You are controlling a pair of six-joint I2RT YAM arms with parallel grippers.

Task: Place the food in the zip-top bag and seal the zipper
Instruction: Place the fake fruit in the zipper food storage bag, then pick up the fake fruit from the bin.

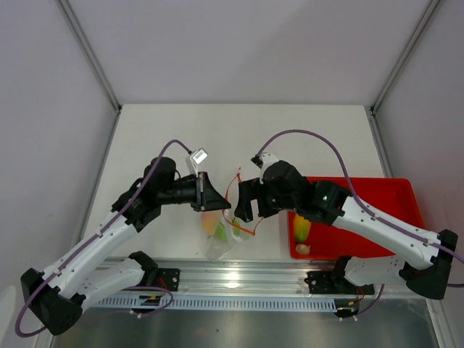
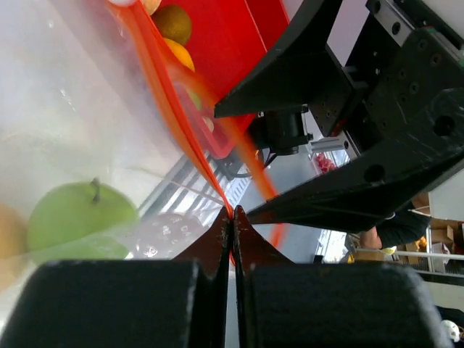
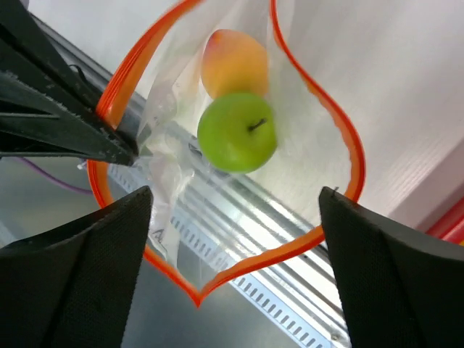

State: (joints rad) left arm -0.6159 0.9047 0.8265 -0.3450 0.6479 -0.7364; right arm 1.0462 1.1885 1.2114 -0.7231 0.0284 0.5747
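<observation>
The left claw is shut tight. It pinches the zipper, the thin red-orange strip at the mouth of the zip-top bag. The right claw is wide open and holds nothing. Its two black fingers stand far apart on each side of the bag's mouth. The strip on the right side comes very close to one finger, but I cannot tell if they touch. The mouth of the bag is pulled open in a big loop. Down inside the clear bag are a green apple and a pinkish peach, and the two touch each other. From above, the bag hangs between the two claws, over the near edge of the white counter. Just beside the right claw sits a red tray on the counter. In the tray lie a yellow-green mango and a tiny beige piece. The left wrist view also shows a brown ball and the yellow end of the mango in the tray.
</observation>
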